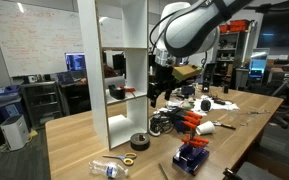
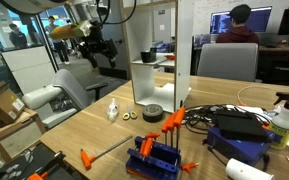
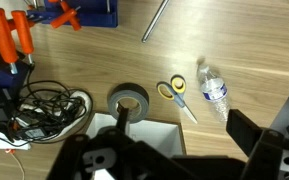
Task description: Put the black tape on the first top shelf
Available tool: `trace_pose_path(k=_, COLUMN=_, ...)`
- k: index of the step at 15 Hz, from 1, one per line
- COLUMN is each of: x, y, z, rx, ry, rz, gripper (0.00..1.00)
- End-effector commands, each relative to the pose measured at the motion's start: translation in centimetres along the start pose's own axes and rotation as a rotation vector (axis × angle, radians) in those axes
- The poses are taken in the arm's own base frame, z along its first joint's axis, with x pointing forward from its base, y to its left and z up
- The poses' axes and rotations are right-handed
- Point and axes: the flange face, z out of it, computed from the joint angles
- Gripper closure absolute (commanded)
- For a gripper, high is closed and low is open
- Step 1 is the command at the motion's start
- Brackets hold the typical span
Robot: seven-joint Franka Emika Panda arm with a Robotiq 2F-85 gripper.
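Find the black tape (image 1: 139, 141) flat on the tabletop (image 1: 74, 135), just beside the unit's foot, near a yellow ring (image 1: 128, 160); come down square, pinch across its wall (claw (image 1: 162, 80) high, off the tape, gape fully open); lift past the board edges onto the first top shelf (image 1: 124, 48); enter from the open side.

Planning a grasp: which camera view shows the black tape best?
The wrist view: the black tape lies near centre, seen from above, its ring shape plain. Both exterior views show it small, side-on, near the white shelving unit.
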Motion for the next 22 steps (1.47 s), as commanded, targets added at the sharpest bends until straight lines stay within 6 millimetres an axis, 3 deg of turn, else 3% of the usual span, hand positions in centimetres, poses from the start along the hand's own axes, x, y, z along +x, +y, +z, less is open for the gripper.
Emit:
trace_pose_path(k=1, x=0.1, y=0.0, z=-0.2, rx=0.000, ry=0.003, rz=0.000, gripper=0.00)
trace_pose_path(k=13, x=0.2, y=0.3, z=-0.4, rx=0.008, ry=0.013, rz=0.043, gripper=0.00)
trace_pose_path(k=18, x=1.1, y=1.3, z=0.2, rx=0.056, ry=-0.009, rz=0.299, gripper=0.00)
trace_pose_path(k=22, x=3.1, y=1.9, z=2.1, rx=0.121, ry=-0.059, rz=0.491, gripper=0.00)
